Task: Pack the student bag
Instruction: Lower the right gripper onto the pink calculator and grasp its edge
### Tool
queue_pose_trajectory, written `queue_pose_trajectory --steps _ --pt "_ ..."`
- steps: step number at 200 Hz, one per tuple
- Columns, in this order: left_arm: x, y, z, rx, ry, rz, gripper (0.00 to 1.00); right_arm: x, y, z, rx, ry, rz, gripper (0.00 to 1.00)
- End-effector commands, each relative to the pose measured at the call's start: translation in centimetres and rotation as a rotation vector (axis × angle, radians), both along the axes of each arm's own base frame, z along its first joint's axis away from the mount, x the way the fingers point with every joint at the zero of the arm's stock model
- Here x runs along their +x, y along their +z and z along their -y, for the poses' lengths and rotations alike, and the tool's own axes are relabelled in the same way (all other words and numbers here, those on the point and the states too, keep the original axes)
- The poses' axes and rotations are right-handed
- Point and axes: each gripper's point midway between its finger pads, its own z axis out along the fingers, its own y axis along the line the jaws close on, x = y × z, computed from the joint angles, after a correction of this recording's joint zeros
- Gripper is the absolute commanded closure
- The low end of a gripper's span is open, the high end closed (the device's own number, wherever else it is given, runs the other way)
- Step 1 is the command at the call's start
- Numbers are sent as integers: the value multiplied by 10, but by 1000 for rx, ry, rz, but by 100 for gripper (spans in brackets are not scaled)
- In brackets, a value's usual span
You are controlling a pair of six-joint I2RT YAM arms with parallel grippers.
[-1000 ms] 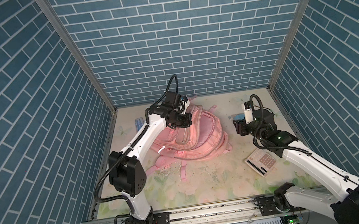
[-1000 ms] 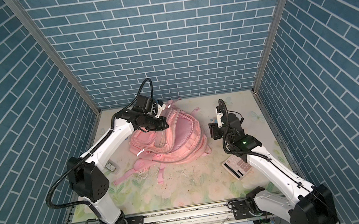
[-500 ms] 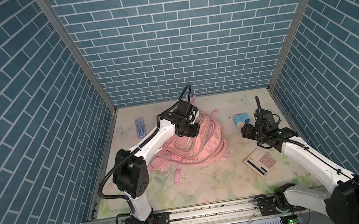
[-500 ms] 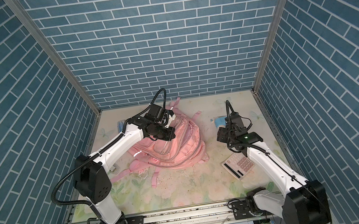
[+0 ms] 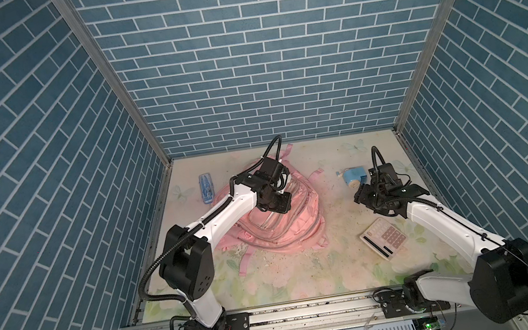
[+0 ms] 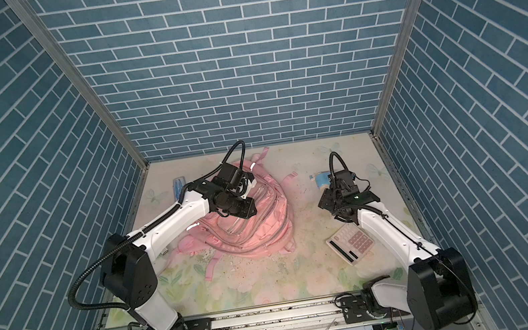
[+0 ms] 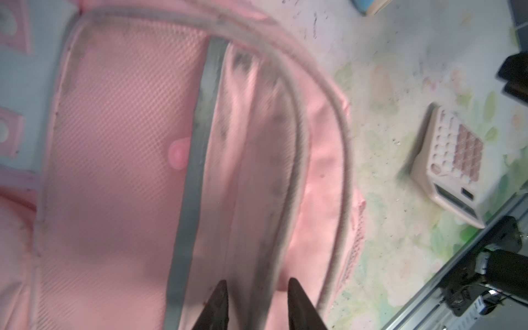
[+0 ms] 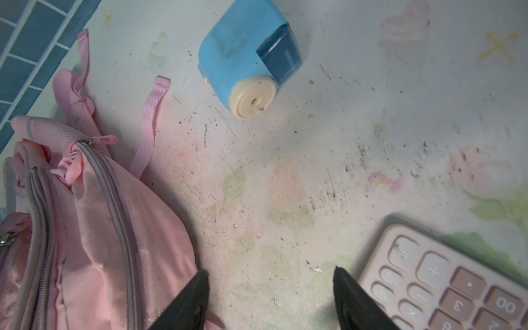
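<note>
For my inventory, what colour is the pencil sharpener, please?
Pencil sharpener: light blue, cream end; clearest in right wrist view.

Loose supplies on the floral tabletop (image 5: 290, 285)
Blue pencil sharpener (image 5: 352, 178) lies beyond the pink calculator (image 5: 384, 238); a blue case (image 5: 207, 188) sits far left.

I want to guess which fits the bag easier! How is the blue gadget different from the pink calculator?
The blue gadget is chunky and rounded, with a cream round end; the calculator is a flat pink slab covered in keys. The blue gadget lies nearer the back wall; the calculator lies nearer the front rail. Both rest on the flowery table, outside the student bag.
</note>
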Motion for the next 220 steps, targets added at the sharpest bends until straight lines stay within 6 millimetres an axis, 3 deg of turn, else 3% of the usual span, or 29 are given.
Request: queue_pose_trajectory --steps 1,26,49,86,130,159,220 --pt "24 65 26 -203 53 157 45 -8 10 3 108 -159 -32 30" --pt "38 110 37 -362 106 266 40 -17 13 3 231 -272 -30 29" --pt "50 126 29 -408 171 317 39 -35 3 1 347 -394 -106 29" --pt "60 116 -8 -409 247 283 39 -66 -24 -6 500 -583 -231 30" --pt "68 102 -49 -412 311 233 38 -80 -12 -11 432 -693 -242 29" --pt "69 93 -53 -400 296 207 38 -84 -9 -30 448 -685 -269 29" --pt "64 74 -55 -383 300 159 37 -108 -28 -53 418 -672 -367 28"
